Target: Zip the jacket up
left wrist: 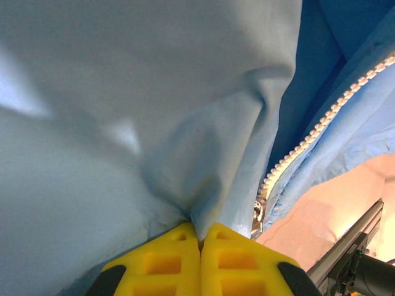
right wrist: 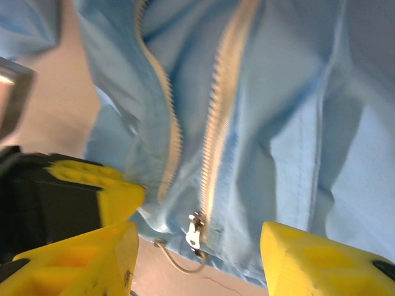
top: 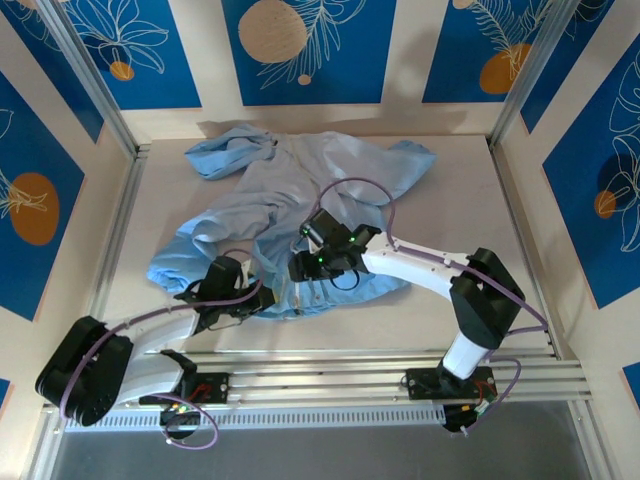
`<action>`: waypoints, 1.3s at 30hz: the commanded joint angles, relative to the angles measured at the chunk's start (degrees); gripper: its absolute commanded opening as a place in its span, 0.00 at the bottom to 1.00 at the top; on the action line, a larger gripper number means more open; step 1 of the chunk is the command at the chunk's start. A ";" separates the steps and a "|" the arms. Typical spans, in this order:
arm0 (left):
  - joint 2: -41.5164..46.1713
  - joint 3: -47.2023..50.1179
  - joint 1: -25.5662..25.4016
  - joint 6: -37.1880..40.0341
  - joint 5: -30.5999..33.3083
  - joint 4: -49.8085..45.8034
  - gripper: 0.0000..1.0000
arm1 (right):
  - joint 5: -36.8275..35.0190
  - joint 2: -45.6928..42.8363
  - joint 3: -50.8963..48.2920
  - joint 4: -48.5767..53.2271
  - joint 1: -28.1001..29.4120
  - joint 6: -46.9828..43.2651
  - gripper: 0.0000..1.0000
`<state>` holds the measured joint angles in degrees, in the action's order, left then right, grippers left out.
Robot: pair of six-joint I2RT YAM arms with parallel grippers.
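Observation:
The light-blue jacket (top: 300, 190) lies crumpled on the table, its bottom hem toward the arms. My left gripper (top: 258, 297) is at the hem, shut on a fold of the jacket fabric (left wrist: 200, 231) beside the zipper. The white zipper teeth (left wrist: 321, 123) run up to the right, with the metal slider (left wrist: 259, 213) near the fingertips. My right gripper (right wrist: 197, 256) stands open over the hem. Its yellow fingers (right wrist: 315, 259) are wide apart on either side of the slider (right wrist: 196, 231) and do not touch it. The two rows of teeth (right wrist: 216, 117) lie apart above the slider.
A thin cord loop (right wrist: 179, 264) hangs from the hem onto the bare table (top: 480, 220). The left gripper's yellow finger (right wrist: 105, 191) sits close to the right gripper's left side. A metal rail (top: 380, 360) runs along the near table edge, and frame posts (top: 120, 200) stand at the sides.

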<state>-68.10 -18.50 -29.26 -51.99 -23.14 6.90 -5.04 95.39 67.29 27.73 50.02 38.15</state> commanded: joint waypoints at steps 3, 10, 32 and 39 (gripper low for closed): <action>-1.18 -1.54 0.61 1.54 -1.88 1.41 0.00 | -0.68 3.34 -0.60 1.99 1.02 2.43 0.56; -1.52 -1.71 0.61 1.62 -2.16 1.54 0.00 | -0.98 9.52 2.07 2.92 2.01 2.80 0.56; 7.19 -3.88 1.31 4.97 -2.18 -4.52 0.00 | 0.17 -1.27 -4.71 -5.34 -0.17 -3.39 0.00; 11.93 -4.93 -0.25 3.12 -2.87 -4.45 0.00 | 1.81 2.87 -2.28 -3.15 -0.30 -2.70 0.01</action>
<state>-56.95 -22.13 -28.75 -48.12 -24.53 2.17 -4.71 96.27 63.68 23.57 49.63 35.90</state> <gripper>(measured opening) 0.057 0.064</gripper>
